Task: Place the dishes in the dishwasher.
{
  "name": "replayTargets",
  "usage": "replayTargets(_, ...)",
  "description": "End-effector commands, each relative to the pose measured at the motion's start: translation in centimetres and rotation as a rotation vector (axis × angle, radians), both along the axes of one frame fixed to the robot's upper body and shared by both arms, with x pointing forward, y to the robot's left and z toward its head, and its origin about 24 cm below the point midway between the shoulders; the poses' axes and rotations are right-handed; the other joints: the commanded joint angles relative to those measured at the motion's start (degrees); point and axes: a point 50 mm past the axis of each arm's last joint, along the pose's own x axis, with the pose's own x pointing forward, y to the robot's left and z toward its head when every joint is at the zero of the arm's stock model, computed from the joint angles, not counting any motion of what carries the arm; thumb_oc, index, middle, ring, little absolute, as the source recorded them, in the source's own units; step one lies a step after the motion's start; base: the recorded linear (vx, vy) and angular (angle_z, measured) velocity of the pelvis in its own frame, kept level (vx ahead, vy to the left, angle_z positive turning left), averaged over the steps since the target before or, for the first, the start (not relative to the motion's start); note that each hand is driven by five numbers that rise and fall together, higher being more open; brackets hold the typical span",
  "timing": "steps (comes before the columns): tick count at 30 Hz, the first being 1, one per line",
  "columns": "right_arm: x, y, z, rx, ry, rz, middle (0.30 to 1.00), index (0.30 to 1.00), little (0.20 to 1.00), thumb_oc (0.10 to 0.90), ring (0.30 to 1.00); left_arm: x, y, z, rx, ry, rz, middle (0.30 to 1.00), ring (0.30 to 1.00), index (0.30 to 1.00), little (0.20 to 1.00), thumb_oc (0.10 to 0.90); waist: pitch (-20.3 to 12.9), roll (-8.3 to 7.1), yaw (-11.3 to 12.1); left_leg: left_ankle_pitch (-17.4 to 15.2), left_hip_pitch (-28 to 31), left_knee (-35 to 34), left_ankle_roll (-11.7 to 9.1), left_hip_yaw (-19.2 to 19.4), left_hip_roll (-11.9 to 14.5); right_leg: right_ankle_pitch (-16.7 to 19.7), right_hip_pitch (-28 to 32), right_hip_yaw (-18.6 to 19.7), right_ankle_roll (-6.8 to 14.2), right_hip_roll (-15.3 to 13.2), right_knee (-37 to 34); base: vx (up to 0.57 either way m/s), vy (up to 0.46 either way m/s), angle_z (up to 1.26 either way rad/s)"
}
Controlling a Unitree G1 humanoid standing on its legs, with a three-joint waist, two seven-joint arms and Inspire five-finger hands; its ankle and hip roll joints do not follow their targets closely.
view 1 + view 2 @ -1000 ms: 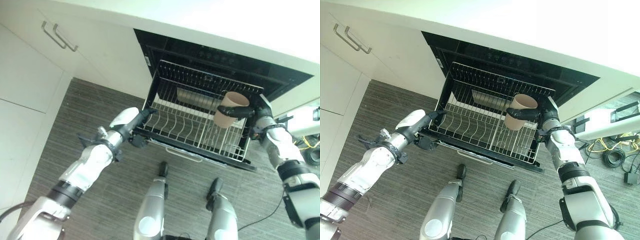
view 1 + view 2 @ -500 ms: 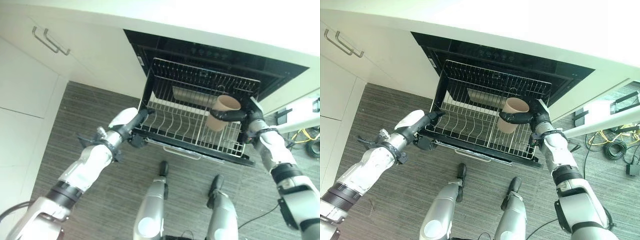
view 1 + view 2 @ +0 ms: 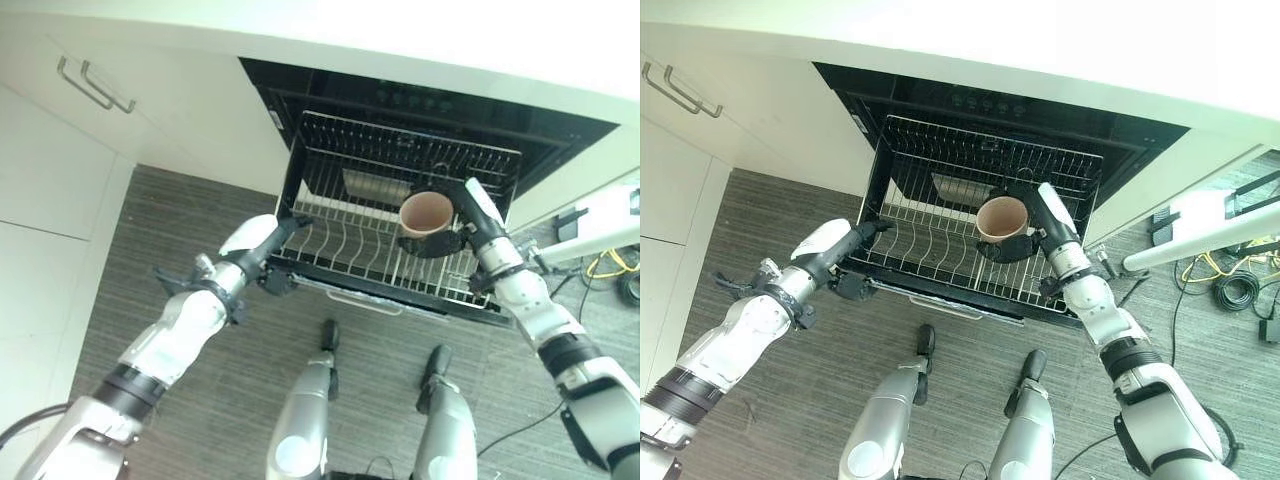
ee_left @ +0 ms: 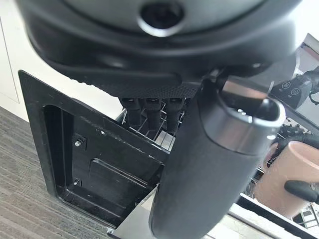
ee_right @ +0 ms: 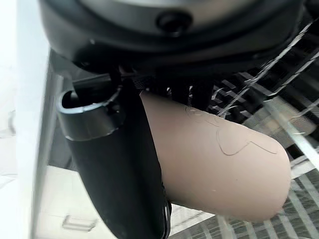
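Over the pulled-out wire rack (image 3: 400, 240) of the open dishwasher (image 3: 440, 140), the right hand (image 3: 470, 225) held a beige cup (image 3: 425, 213). Its fingers (image 5: 189, 92) and thumb were curled round the cup's body, as the right wrist view showed, with the thumb lying along one side and the fingers across the other. The cup was upright with its mouth facing up toward the head camera, above the right part of the rack; whether its base touched the wires could not be told. The rack's rows of upright tines stood to the left of the cup.

At the rack's front left corner was the left hand (image 3: 262, 243). In the left wrist view its fingers (image 4: 149, 112) reached down against the wire edge of the rack beside the dishwasher's black side wall, and its thumb stood out in front of them; how tightly they closed on the wire could not be told.

White cabinet doors (image 3: 70, 150) with a pair of bar handles (image 3: 95, 85) stood to the left of the dishwasher, under a pale counter (image 3: 400, 45). Below lay a grey striped floor (image 3: 150, 230).
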Motion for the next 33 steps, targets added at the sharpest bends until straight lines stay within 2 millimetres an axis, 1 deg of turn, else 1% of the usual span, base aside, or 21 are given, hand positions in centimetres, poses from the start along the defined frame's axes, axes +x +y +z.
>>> replayTargets(1, 0.1, -0.5, 5.7, 0.018, -0.265, 0.016, 0.3, 0.3, 0.3, 0.4, 0.3, -0.2, -2.9, 4.6, -0.095, -0.249, -0.109, 0.9, 0.9, 0.9, 0.9, 0.8, -1.31, 2.41, -1.05, -10.06, 0.87, 3.8, -0.21, -0.13, 3.74, -1.96, -0.74, 1.49, 3.01, -2.33, -0.07, 0.0, 0.0, 0.0)
replayTargets(3, 0.1, -1.1, 5.2, 0.046, -0.252, -0.021, 0.3, 0.3, 0.3, 0.4, 0.3, -0.4, -2.9, 4.4, -0.099, -0.247, -0.111, 0.9, 0.9, 0.9, 0.9, 0.8, -1.31, 2.68, -1.21, -10.18, 0.88, 3.8, -0.25, 0.11, 3.68, -1.95, -0.87, 1.47, 3.06, -2.44, -0.07, 0.0, 0.0, 0.0)
replayTargets(4, 0.1, -1.7, 4.9, 0.093, -0.23, -0.054, 0.3, 0.3, 0.3, 0.4, 0.3, -0.4, -3.0, 4.4, -0.099, -0.246, -0.111, 0.9, 0.9, 0.9, 0.9, 0.8, -1.31, 2.81, -1.36, -10.22, 0.75, 3.8, -0.32, 0.36, 3.77, -1.94, -1.1, 1.48, 3.11, -2.56, -0.07, 0.0, 0.038, 0.01)
replayTargets(5, 0.2, -2.3, 4.6, 0.17, -0.196, -0.08, 0.3, 0.3, 0.3, 0.4, 0.3, -0.4, -3.1, 4.3, -0.102, -0.246, -0.108, 0.9, 0.9, 0.9, 0.9, 0.8, -1.31, 2.94, -1.54, -10.25, 0.72, 3.8, -0.3, 0.49, 3.79, -1.92, -1.21, 1.59, 3.03, -2.53, -0.07, 0.01, 0.096, 0.0)
replayTargets(6, 0.3, -3.6, 3.5, 0.301, -0.12, -0.114, 0.3, 0.3, 0.3, 0.4, 0.3, -0.4, -3.2, 4.3, -0.118, -0.243, -0.103, 0.9, 0.9, 0.9, 0.9, 0.8, -1.31, 3.62, -1.93, -10.46, 0.92, 3.8, -0.31, 0.78, 3.7, -2.11, -1.27, 1.92, 2.87, -2.58, -0.07, 0.03, 0.136, 0.0)
replayTargets(8, 0.2, -3.8, 1.9, 0.33, -0.041, -0.103, 0.3, 0.3, 0.3, 0.4, 0.3, -0.5, -3.4, 4.4, -0.135, -0.234, -0.104, 0.9, 0.9, 0.9, 0.9, 0.8, -1.31, 4.53, -2.27, -10.56, 1.2, 3.8, -0.34, 1.24, 3.68, -2.21, -1.19, 2.22, 2.82, -2.84, -0.07, 0.05, 0.13, 0.0)
replayTargets(9, 0.1, -4.0, 1.4, 0.363, -0.02, -0.106, 0.3, 0.3, 0.3, 0.4, 0.3, -0.5, -3.5, 4.4, -0.139, -0.232, -0.105, 0.9, 0.9, 0.9, 0.9, 0.8, -1.31, 4.72, -2.25, -10.52, 1.27, 3.8, -0.37, 1.34, 3.72, -2.23, -1.12, 2.26, 2.79, -2.92, -0.07, 0.05, 0.067, -0.03)
replayTargets(11, 0.1, -4.5, 0.4, 0.511, 0.048, -0.123, 0.3, 0.3, 0.3, 0.4, 0.3, -0.6, -3.5, 4.6, -0.146, -0.232, -0.108, 0.9, 0.9, 0.9, 0.9, 0.8, -1.31, 5.15, -2.27, -10.58, 1.34, 3.8, -0.35, 1.32, 3.65, -2.18, -1.18, 2.3, 2.81, -3.17, -0.07, 0.03, 0.033, -0.08)
replayTargets(13, 0.1, -4.8, -0.3, 0.601, 0.089, -0.121, 0.3, 0.3, 0.3, 0.4, 0.3, -0.7, -3.6, 4.7, -0.152, -0.229, -0.109, 0.9, 0.9, 0.9, 0.9, 0.8, -1.31, 5.47, -2.31, -10.66, 1.53, 3.8, -0.34, 1.42, 3.64, -2.27, -1.07, 2.37, 2.76, -3.27, -0.07, 0.02, 0.053, -0.05)
replayTargets(14, 0.0, -4.9, -1.3, 0.663, 0.126, -0.116, 0.309, 0.309, 0.309, 0.406, 0.309, -0.8, -3.6, 4.7, -0.164, -0.225, -0.11, 0.9, 0.9, 0.9, 0.9, 0.8, -1.31, 6.09, -2.51, -10.78, 1.73, 3.8, -0.35, 1.8, 3.69, -2.33, -1.08, 2.48, 2.74, -3.4, -0.07, 0.05, 0.115, -0.02)
replayTargets(15, -0.3, -4.8, -2.0, 0.669, 0.136, -0.125, 0.9, 0.9, 0.9, 0.8, 0.9, -0.9, -3.6, 4.8, -0.176, -0.22, -0.109, 0.9, 0.9, 0.9, 0.9, 0.8, -1.31, 6.58, -2.82, -10.87, 1.89, 3.8, -0.32, 2.15, 3.75, -2.4, -1.06, 2.61, 2.71, -3.53, -0.07, 0.04, 0.115, -0.04)
replayTargets(18, -0.4, -4.4, -2.3, 0.63, 0.134, -0.136, 0.9, 0.9, 0.9, 0.8, 0.9, -1.1, -3.5, 4.9, -0.181, -0.206, -0.107, 0.9, 0.9, 0.9, 0.9, 0.8, -1.31, 6.98, -3.01, -10.84, 2.22, 3.8, -0.31, 2.45, 3.78, -2.32, -0.86, 2.76, 2.73, -3.7, -0.07, 0.04, 0.045, -0.07)
replayTargets(19, -0.4, -4.4, -2.2, 0.584, 0.12, -0.164, 0.9, 0.9, 0.9, 0.8, 0.9, -1.0, -3.4, 4.9, -0.184, -0.195, -0.104, 0.9, 0.9, 0.9, 0.9, 0.8, -1.31, 6.98, -3.15, -10.83, 2.26, 3.8, -0.29, 2.58, 3.83, -2.25, -0.86, 2.79, 2.74, -3.69, -0.07, 0.02, 0.011, -0.04)
replayTargets(22, -0.5, -4.4, -1.6, 0.562, 0.065, -0.19, 0.9, 0.9, 0.9, 0.8, 0.9, -1.0, -3.5, 4.8, -0.19, -0.183, -0.104, 0.9, 0.9, 0.9, 0.9, 0.8, -1.31, 6.83, -3.25, -10.81, 2.36, 3.8, -0.25, 2.67, 3.98, -2.19, -0.72, 2.77, 2.76, -3.59, -0.07, 0.02, -0.009, -0.04)
replayTargets(25, -0.4, -3.7, -0.4, 0.405, -0.01, -0.168, 0.9, 0.9, 0.9, 0.8, 0.9, -0.9, -3.5, 4.6, -0.18, -0.183, -0.1, 0.9, 0.9, 0.9, 0.9, 0.8, -1.31, 6.49, -3.27, -10.77, 2.47, 3.8, -0.2, 2.64, 4.07, -2.06, -0.63, 2.72, 2.83, -3.47, -0.07, 0.0, -0.01, 0.0)
replayTargets(26, -0.3, -3.3, 0.1, 0.32, -0.045, -0.163, 0.9, 0.9, 0.9, 0.8, 0.9, -0.9, -3.5, 4.6, -0.176, -0.185, -0.1, 0.9, 0.9, 0.9, 0.9, 0.8, -1.31, 6.37, -3.2, -10.74, 2.45, 3.8, -0.21, 2.59, 4.1, -2.0, -0.61, 2.66, 2.85, -3.45, -0.07, 0.0, -0.043, 0.0)
replayTargets(28, -0.1, -2.4, 1.5, 0.158, -0.104, -0.12, 0.9, 0.9, 0.9, 0.8, 0.9, -0.9, -3.5, 4.6, -0.16, -0.189, -0.109, 0.9, 0.9, 0.9, 0.9, 0.8, -1.31, 5.85, -2.8, -10.6, 2.31, 3.8, -0.21, 2.31, 4.05, -1.87, -0.56, 2.4, 2.98, -3.44, -0.07, -0.02, -0.088, 0.01)
replayTargets(29, 0.0, -2.2, 2.1, 0.118, -0.118, -0.114, 0.9, 0.9, 0.9, 0.8, 0.9, -0.9, -3.4, 4.5, -0.147, -0.19, -0.113, 0.9, 0.9, 0.9, 0.9, 0.8, -1.31, 5.5, -2.49, -10.47, 2.16, 3.8, -0.22, 2.1, 4.05, -1.77, -0.56, 2.22, 3.05, -3.42, -0.07, -0.03, -0.114, 0.03)
replayTargets(32, 0.2, -1.7, 2.7, -0.045, -0.144, -0.092, 0.9, 0.9, 0.9, 0.8, 0.9, -0.9, -3.3, 4.4, -0.126, -0.192, -0.117, 0.9, 0.9, 0.9, 0.9, 0.8, -1.31, 4.91, -2.13, -10.5, 2.21, 3.8, -0.31, 1.82, 4.15, -1.72, -0.38, 1.81, 3.16, -3.34, -0.07, -0.02, -0.06, 0.09)
replayTargets(33, 0.2, -1.7, 2.8, -0.061, -0.152, -0.087, 0.9, 0.9, 0.9, 0.8, 0.9, -0.9, -3.2, 4.4, -0.124, -0.193, -0.117, 0.9, 0.9, 0.9, 0.9, 0.8, -1.31, 4.82, -2.09, -10.43, 2.1, 3.8, -0.3, 1.8, 4.15, -1.65, -0.48, 1.8, 3.16, -3.33, -0.07, -0.01, -0.055, 0.02)
